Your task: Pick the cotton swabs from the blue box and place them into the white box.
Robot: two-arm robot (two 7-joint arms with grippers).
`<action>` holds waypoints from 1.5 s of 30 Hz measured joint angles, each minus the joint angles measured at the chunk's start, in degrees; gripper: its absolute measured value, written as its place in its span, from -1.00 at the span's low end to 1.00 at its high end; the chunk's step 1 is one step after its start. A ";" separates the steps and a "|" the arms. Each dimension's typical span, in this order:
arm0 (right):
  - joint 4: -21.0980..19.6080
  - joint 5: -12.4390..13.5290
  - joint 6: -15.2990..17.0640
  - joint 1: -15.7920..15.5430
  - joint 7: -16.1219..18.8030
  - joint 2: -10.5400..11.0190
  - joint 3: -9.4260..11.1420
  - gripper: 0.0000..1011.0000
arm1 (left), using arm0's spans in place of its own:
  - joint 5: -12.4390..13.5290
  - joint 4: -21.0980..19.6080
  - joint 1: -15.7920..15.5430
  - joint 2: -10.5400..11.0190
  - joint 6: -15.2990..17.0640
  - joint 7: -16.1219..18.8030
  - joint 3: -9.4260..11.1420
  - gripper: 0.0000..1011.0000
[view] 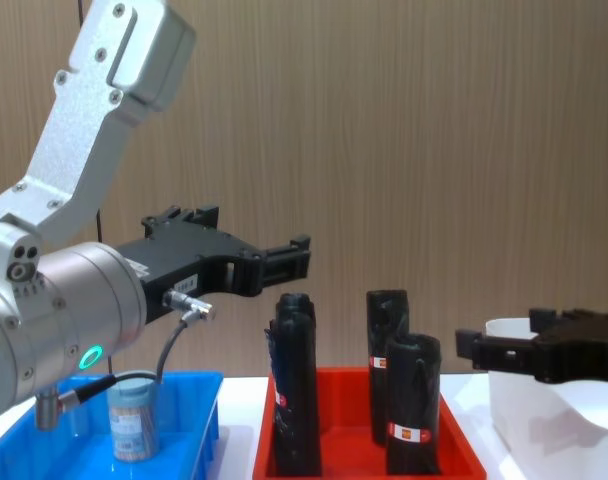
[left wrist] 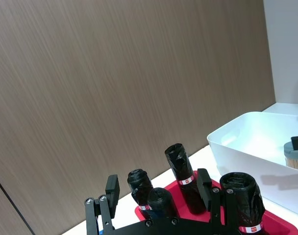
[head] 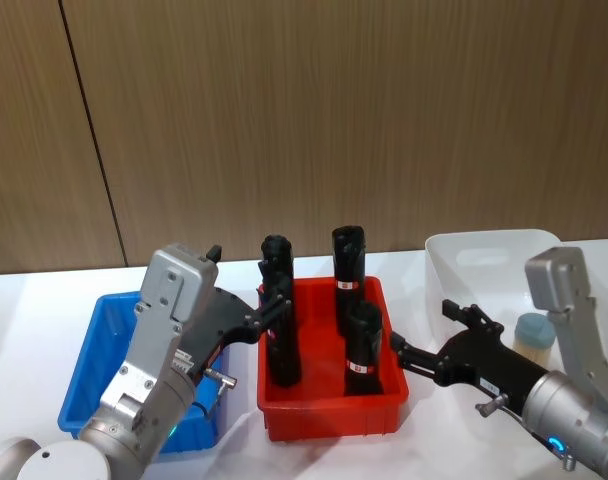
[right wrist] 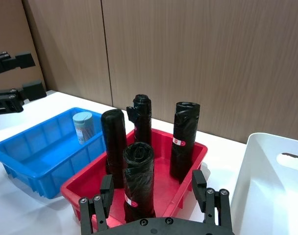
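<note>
Your two raised grippers, left [view: 284, 258] and right [head: 414, 335], are both spread wide and empty. One cotton swabs jar [view: 132, 417] stands in the blue box [right wrist: 31, 156]; another [head: 534, 335] sits in the white box [head: 484, 262].

3 bins in a row on the desk [head: 24, 290], w/ a wall behind.
Blue box [head: 94, 370] is on the left, the red bin [head: 329, 410] in the middle, the white box [head: 484, 262] on the right. One jar of cotton swabs [view: 132, 420] stands in the blue box; another jar [head: 535, 335] sits in the white box. 4 rolls [right wrist: 184, 139] stand up in the red bin, 2 in front & 2 behind. Left gripper [view: 299, 252] hangs above the blue box's right side, near the red bin. Right gripper [head: 420, 330] is between the red bin & the white box.
</note>
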 joint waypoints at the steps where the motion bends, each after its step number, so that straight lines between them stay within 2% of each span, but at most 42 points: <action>1: 0.37 -0.11 0.06 0.24 0.19 -0.09 -0.07 0.98 | 0.00 0.00 0.00 0.00 0.00 0.00 0.00 0.99; 21: 8.75 -3.56 0.98 6.47 5.12 -2.90 -1.65 0.98 | 0.00 0.00 0.00 0.00 0.00 0.00 0.00 0.99; 45: 17.63 -7.92 0.45 13.09 7.99 -6.60 -3.99 0.98 | 0.00 0.00 0.00 0.00 0.00 0.00 0.00 0.99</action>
